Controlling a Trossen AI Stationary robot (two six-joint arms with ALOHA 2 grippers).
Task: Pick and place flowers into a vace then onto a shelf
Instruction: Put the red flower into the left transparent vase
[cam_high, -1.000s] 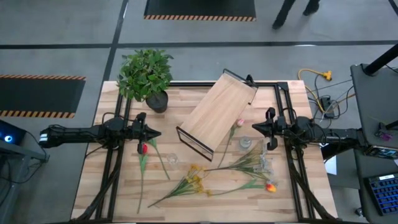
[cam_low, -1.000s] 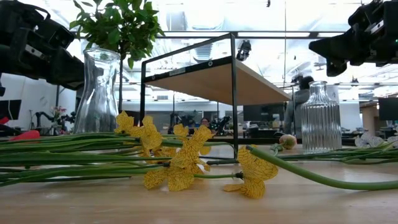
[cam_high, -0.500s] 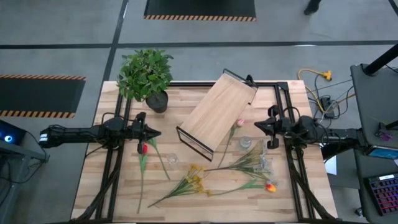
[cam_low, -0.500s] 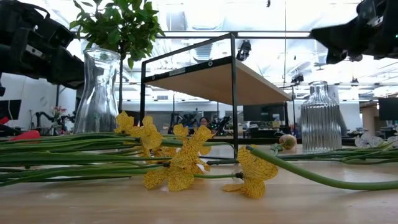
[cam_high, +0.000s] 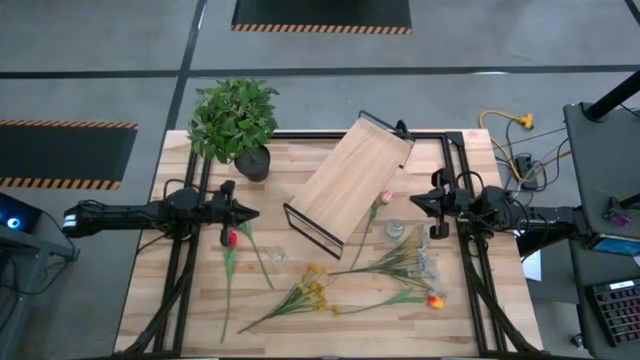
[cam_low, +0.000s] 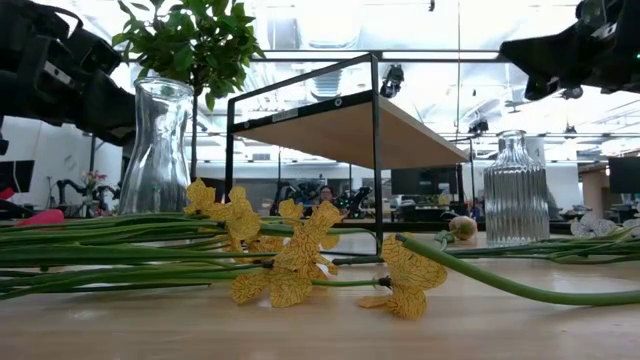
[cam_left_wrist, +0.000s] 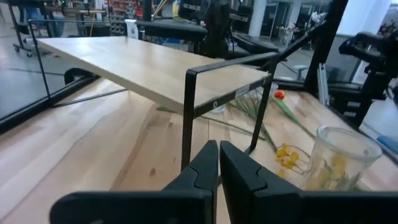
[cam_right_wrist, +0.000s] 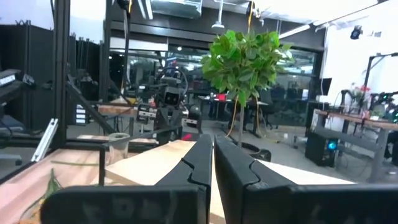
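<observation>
Pale wood shelf (cam_high: 352, 184) stands askew mid-table, nothing on it. Flowers (cam_high: 330, 290) lie loose on the tabletop (cam_high: 300, 330) in front of it, yellow, red and orange blooms among them. Two clear vases (cam_low: 158, 148) stand near the shelf, holding nothing. Left gripper (cam_high: 248, 213) hovers left of the shelf, right gripper (cam_high: 412, 204) to its right; both are closed and hold nothing.

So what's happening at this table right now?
Nothing is being handled yet. The left gripper and right gripper hover shut and empty at either side of the shelf. The flowers lie loose on the table, and both glass vases stand empty.
</observation>
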